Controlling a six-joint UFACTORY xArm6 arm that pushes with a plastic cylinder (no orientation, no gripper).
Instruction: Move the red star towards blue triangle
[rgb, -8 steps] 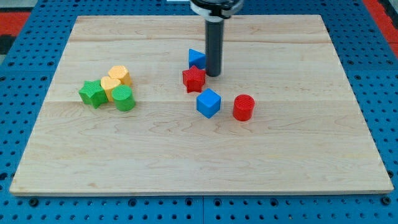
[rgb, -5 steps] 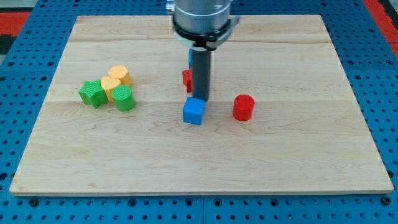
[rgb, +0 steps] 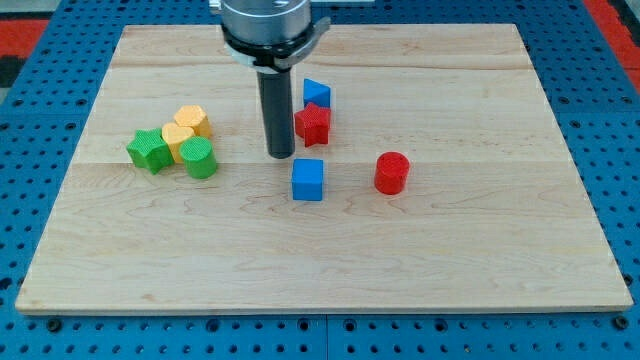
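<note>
The red star (rgb: 313, 124) lies near the board's middle, touching the lower edge of the blue triangle (rgb: 317, 93) just above it. My tip (rgb: 280, 155) rests on the board to the left of the red star, a short gap away, and up-left of the blue cube (rgb: 308, 180). The rod rises from the tip toward the view's top.
A red cylinder (rgb: 392, 173) stands right of the blue cube. At the view's left sits a cluster: green star (rgb: 149, 151), green cylinder (rgb: 199, 159), and two yellow blocks (rgb: 185, 127). The wooden board (rgb: 500, 250) lies on a blue pegboard.
My tip went from right of the red star down past it, pushing the blue cube down-left, then moved to the star's left. The star now sits against the triangle.
</note>
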